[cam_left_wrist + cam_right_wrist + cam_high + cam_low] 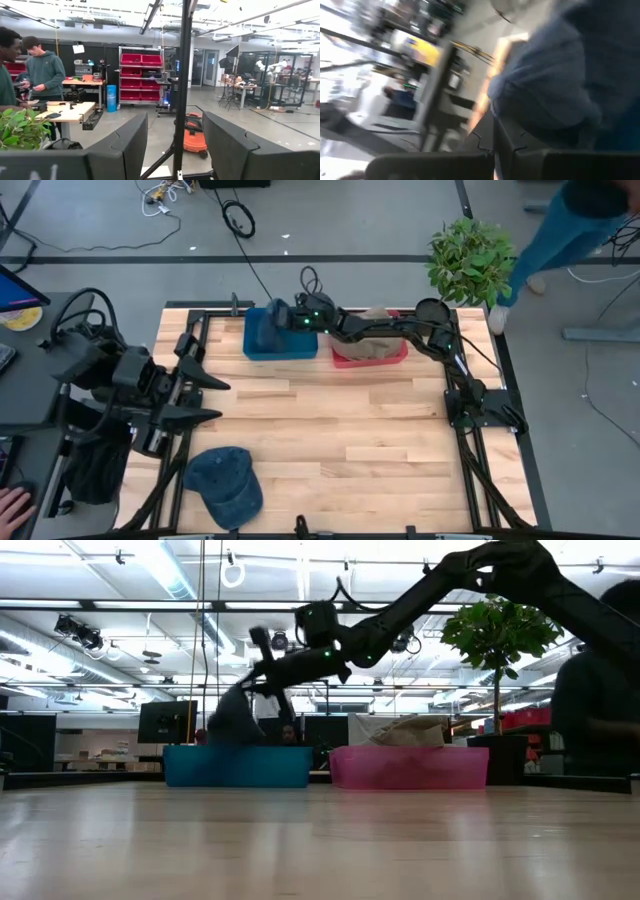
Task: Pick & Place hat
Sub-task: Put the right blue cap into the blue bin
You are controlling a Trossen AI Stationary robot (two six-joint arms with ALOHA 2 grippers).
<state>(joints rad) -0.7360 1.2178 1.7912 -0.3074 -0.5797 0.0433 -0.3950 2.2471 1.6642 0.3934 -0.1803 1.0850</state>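
The right gripper (278, 315) reaches over the blue bin (262, 346) at the far side of the bench (340, 430). It pinches a dark blue hat (555, 80) above that bin. Another blue hat (225, 483) lies on the bench's near edge. The left gripper (205, 398) waits spread apart, holding nothing.

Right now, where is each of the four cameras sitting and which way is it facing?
High view: overhead, straight down on the table; both arms, blue bin, pink bin, blue hat.
Low view: tabletop height, facing the room; right arm over both bins.
Left wrist view: left gripper, jaws open, facing the room and two people.
Right wrist view: right gripper, shut on dark blue cloth.
High and low views share both bins.
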